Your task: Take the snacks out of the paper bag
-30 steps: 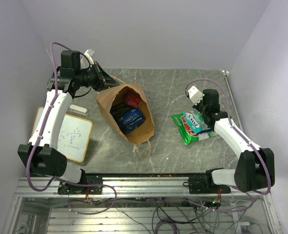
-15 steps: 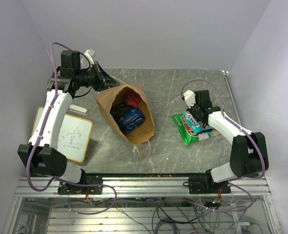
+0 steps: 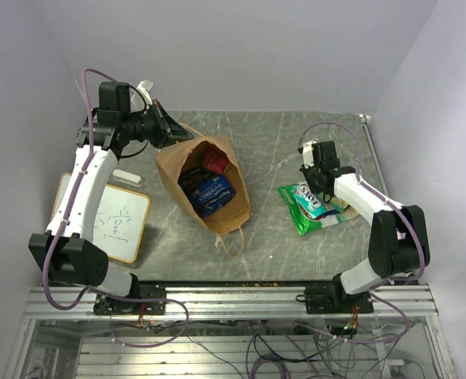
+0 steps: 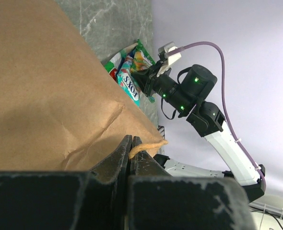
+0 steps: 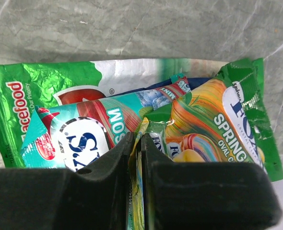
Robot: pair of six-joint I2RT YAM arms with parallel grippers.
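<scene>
The brown paper bag (image 3: 237, 207) lies open toward the camera with blue packets (image 3: 209, 192) and a small red one (image 3: 212, 163) inside. My left gripper (image 3: 174, 133) is shut on the bag's string handle (image 4: 148, 144) at its far rim; the bag's wall (image 4: 45, 96) fills the left part of the left wrist view. A pile of snacks (image 3: 312, 207) lies on the table at the right: a green-white packet with red logo (image 5: 45, 81), a teal one (image 5: 84, 129) and a yellow-green one (image 5: 213, 120). My right gripper (image 5: 136, 139) is shut on a yellow-green packet's edge (image 5: 140, 191) just over this pile.
A small whiteboard (image 3: 118, 225) with writing lies at the left, a white eraser (image 3: 127, 178) beside it. The bag's other string handle (image 3: 231, 241) trails toward the near edge. Walls close in the table at back, left and right.
My right arm has drawn its wrist left and back, and its elbow has folded in beside the snack pile. The left arm and the bag have not moved.
</scene>
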